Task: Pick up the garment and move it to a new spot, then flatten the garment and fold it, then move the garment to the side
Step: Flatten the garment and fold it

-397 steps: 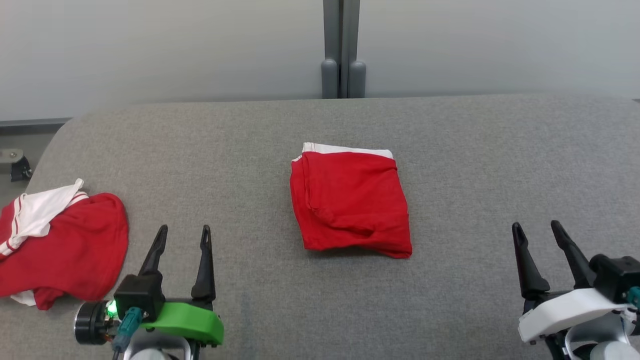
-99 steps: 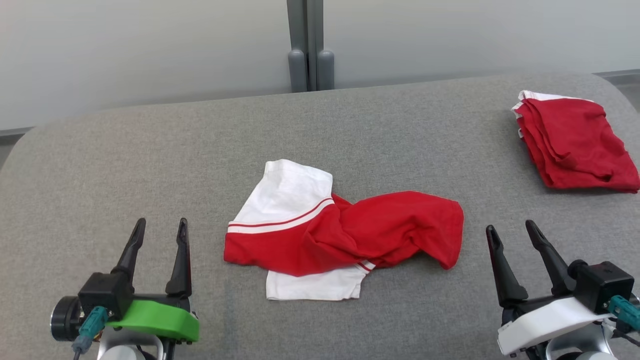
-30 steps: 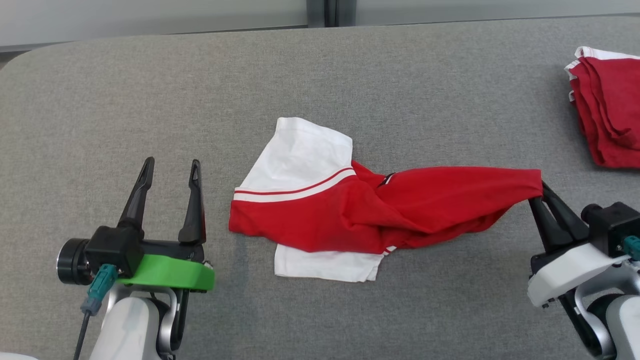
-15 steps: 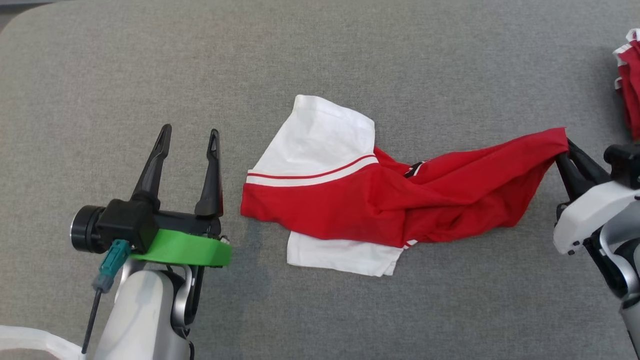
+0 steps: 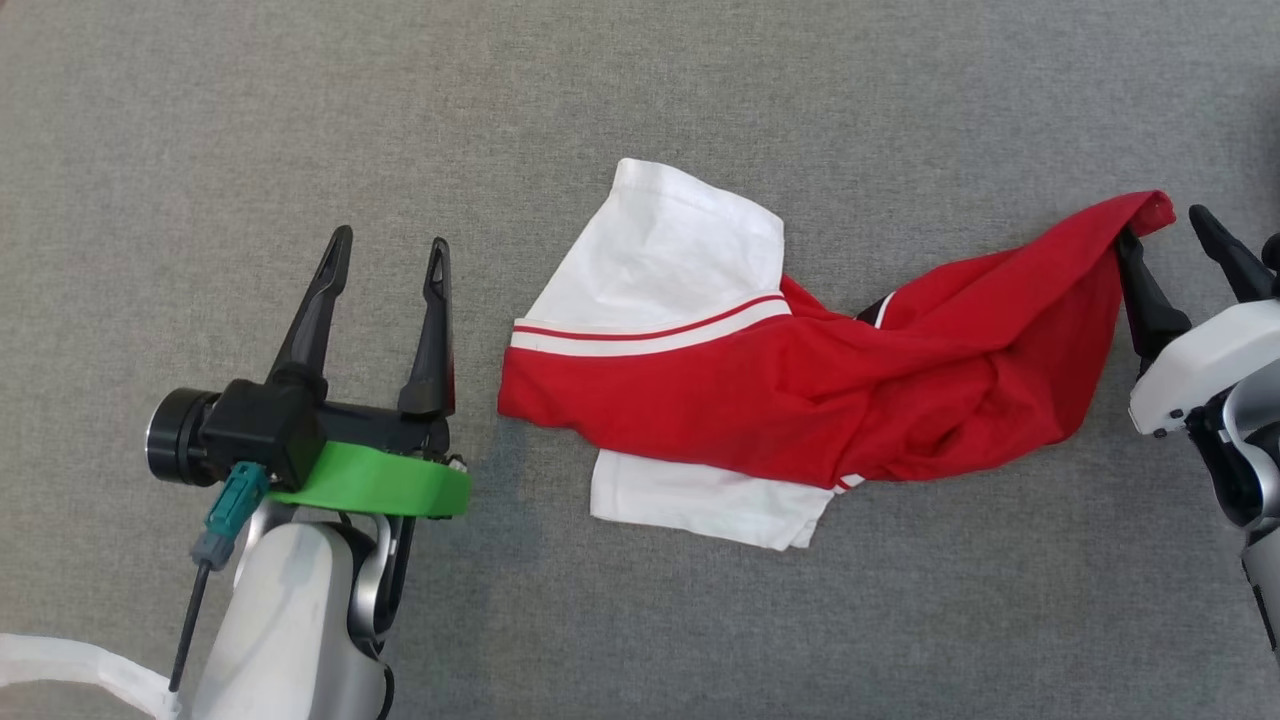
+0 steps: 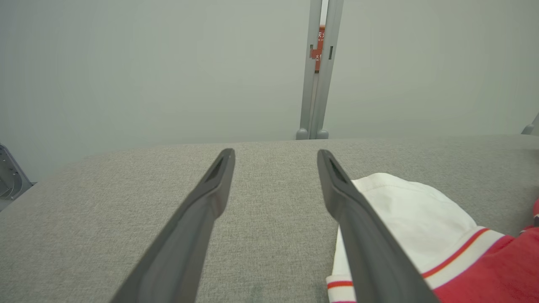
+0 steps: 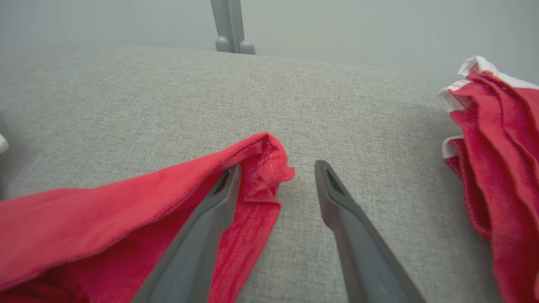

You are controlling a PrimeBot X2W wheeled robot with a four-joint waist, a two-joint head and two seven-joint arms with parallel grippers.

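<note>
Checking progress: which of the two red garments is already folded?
The folded garment at the right wrist view's right edge, in stacked layers; the crumpled garment lies sprawled and rumpled.

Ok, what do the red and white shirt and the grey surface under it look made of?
Shirt: thin, soft knit, probably cotton jersey, matte. It drapes and wrinkles loosely, and stitching shows along its red edge. Grey surface: coarse woven upholstery-type cloth, matte, with a flecked weave that is plain to see. What lies beneath that cloth cannot be told.
</note>
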